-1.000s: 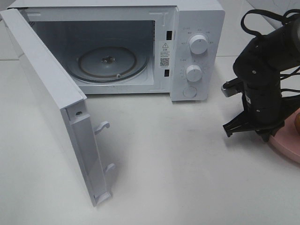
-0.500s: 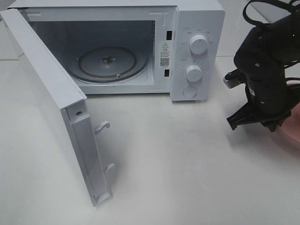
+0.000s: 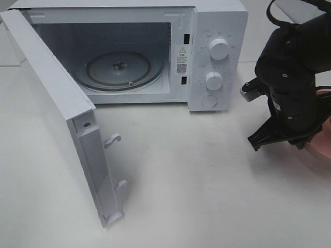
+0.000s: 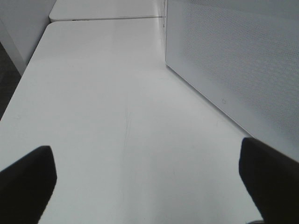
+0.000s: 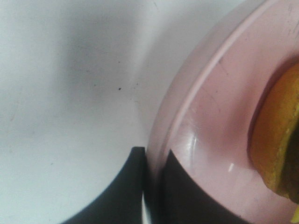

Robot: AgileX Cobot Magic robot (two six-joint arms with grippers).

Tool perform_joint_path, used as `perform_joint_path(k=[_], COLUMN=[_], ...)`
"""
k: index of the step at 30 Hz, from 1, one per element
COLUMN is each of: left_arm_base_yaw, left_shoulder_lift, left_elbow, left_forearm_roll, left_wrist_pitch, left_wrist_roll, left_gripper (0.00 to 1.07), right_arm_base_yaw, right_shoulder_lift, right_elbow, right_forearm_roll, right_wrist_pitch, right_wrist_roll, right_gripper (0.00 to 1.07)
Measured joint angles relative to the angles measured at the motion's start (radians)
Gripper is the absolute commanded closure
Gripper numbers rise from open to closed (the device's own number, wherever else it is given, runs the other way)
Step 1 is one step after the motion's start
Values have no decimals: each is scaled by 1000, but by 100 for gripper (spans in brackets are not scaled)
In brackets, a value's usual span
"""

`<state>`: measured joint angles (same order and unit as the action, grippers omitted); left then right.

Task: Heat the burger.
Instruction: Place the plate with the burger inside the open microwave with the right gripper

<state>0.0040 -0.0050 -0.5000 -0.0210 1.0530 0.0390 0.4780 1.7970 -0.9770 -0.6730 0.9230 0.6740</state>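
Note:
The burger (image 5: 276,135) shows only as a golden-brown edge on the pink plate (image 5: 210,121) in the right wrist view. My right gripper (image 5: 156,161) is shut on that plate's rim, one finger outside it and one inside. From the high camera the right gripper (image 3: 297,140) sits at the far right, with a sliver of the pink plate (image 3: 321,147) behind it and the burger hidden. My left gripper (image 4: 147,186) hangs open over bare table, holding nothing.
The white microwave (image 3: 217,57) stands at the back with its door (image 3: 62,119) swung wide to the left and its glass turntable (image 3: 118,70) bare. The left wrist view shows the door's perforated panel (image 4: 233,60) close beside the left gripper.
The right arm, still gripping the plate rim, has risen a little and shifted slightly right. The burger edge seen at the right border a second ago is out of sight.

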Motion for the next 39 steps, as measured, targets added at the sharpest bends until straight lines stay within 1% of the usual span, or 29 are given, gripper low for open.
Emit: perform_joint_path(k=[2,3,6,8,10,11,14,16,18,19,20,21,23,24,26,27,28,29,33,35,36,37,39], left_arm_base_yaw=[0,0,0,0,0,0,0,0,0,0,0,0,0,0,0,0,0,0,0,0,0,0,0], left_shoulder_lift=[0,0,0,0,0,0,0,0,0,0,0,0,0,0,0,0,0,0,0,0,0,0,0], left_elbow=[0,0,0,0,0,0,0,0,0,0,0,0,0,0,0,0,0,0,0,0,0,0,0], left_forearm_roll=[0,0,0,0,0,0,0,0,0,0,0,0,0,0,0,0,0,0,0,0,0,0,0], left_wrist_pitch=[0,0,0,0,0,0,0,0,0,0,0,0,0,0,0,0,0,0,0,0,0,0,0], left_wrist_roll=[0,0,0,0,0,0,0,0,0,0,0,0,0,0,0,0,0,0,0,0,0,0,0], left_gripper=[7,7,7,7,7,7,7,7,7,7,7,7,7,7,7,7,7,7,7,7,7,7,7], right_arm_base_yaw=[10,31,40,90,102,132,147,203,215,244,244,273,283,310,320,345,345,366,397,430,430,454,467], right_shoulder_lift=[-10,-25,-32,-61,-68,-89,-100,-133,-140,-158,-158,-182,-193,-214,-221,-238,-238,-255,-274,-287,-287,-295,-301], right_elbow=[10,29,39,87,96,117,124,155,161,175,175,189,194,205,210,221,221,231,248,262,262,269,272], right_forearm_roll=[0,0,0,1,1,1,0,0,0,0,0,1,1,1,1,1,1,1,1,1,1,1,2], right_wrist_pitch=[1,1,1,1,1,0,0,5,7,7,7,8,10,17,24,31,31,36,40,61,61,67,73], right_wrist_roll=[0,0,0,0,0,0,0,0,0,0,0,1,1,2,2,3,3,4,4,2,2,1,1], right_gripper=[107,107,107,107,107,107,107,107,107,107,107,107,107,107,107,107,107,107,107,107,107,107,107])
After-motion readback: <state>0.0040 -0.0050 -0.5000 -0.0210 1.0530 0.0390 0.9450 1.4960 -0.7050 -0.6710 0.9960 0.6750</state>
